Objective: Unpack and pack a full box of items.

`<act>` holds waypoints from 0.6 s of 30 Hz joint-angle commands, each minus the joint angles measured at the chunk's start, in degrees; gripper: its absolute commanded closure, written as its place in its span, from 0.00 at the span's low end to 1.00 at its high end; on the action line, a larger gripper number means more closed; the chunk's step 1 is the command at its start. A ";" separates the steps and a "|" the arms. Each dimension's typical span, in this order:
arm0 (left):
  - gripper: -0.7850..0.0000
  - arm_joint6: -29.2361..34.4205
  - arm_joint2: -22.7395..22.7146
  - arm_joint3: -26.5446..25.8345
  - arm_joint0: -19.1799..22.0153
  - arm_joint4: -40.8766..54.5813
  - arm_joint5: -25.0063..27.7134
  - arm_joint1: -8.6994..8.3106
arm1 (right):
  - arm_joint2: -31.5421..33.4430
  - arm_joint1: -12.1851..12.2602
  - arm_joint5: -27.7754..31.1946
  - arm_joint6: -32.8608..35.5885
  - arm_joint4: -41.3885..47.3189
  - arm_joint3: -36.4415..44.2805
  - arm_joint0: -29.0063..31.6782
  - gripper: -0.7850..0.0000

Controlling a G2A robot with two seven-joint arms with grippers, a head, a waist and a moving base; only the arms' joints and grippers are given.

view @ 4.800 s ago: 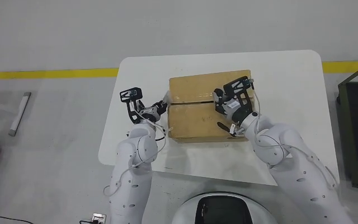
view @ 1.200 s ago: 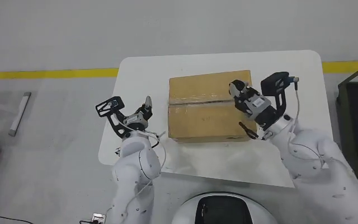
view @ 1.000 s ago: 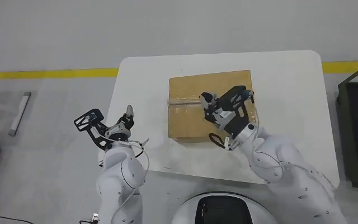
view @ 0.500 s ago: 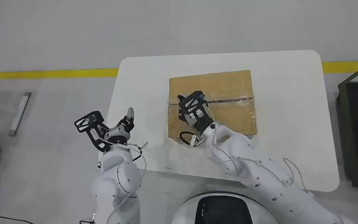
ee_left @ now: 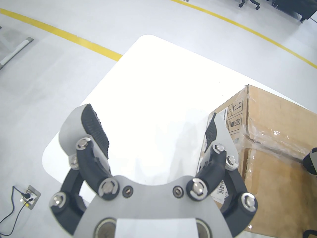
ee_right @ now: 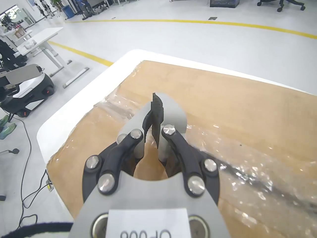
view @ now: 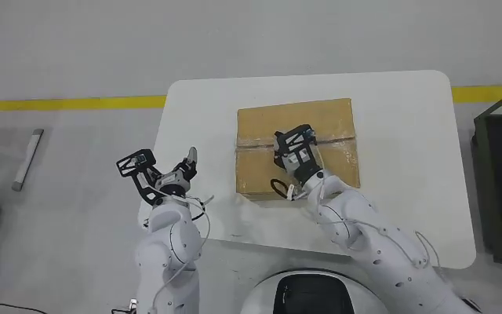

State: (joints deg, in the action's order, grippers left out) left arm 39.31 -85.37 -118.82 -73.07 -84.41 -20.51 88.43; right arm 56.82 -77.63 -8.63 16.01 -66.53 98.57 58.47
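ok so starting at the left: the left jaws are spread wide with nothing in them, hanging over the left edge of the white desk [view: 408,157] near its front corner. You can see both ribbed pads [ee_left: 95,130] facing each other with bare desk [ee_left: 153,80] between them. The cardboard box [view: 329,118] sits off to the right of those jaws, close but not touching, with its labelled end panel [ee_left: 234,117] facing them

The box is still closed, with clear tape [view: 337,140] running along the middle seam of the lid and crinkled over the end [ee_left: 270,139]

The right jaws are pinched fully together and empty, right over the top of the box [ee_right: 223,95] towards its left end. The shiny tape seam [ee_right: 247,154] runs just beside and beneath them. Can't tell whether the tips actually touch the cardboard or only hover. The desk rim [ee_right: 74,97] shows just past the box edge ahead of them

Beyond the desk there's a yellow line [view: 78,102] on the grey floor
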 commanded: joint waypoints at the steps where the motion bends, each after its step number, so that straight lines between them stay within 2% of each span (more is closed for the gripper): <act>1: 0.00 -0.05 0.00 -0.03 0.14 2.01 0.54 0.03 | 1.26 0.12 0.33 0.08 0.46 0.54 0.77 1.00; 18: 0.00 -0.18 2.49 3.97 3.92 2.67 2.49 -0.12 | 13.70 1.70 2.77 3.58 2.50 8.65 8.86 1.00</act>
State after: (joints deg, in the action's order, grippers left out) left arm 39.12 -82.96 -114.93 -69.29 -81.74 -18.07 88.32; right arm 70.00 -76.00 -6.01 19.48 -63.91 106.95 66.97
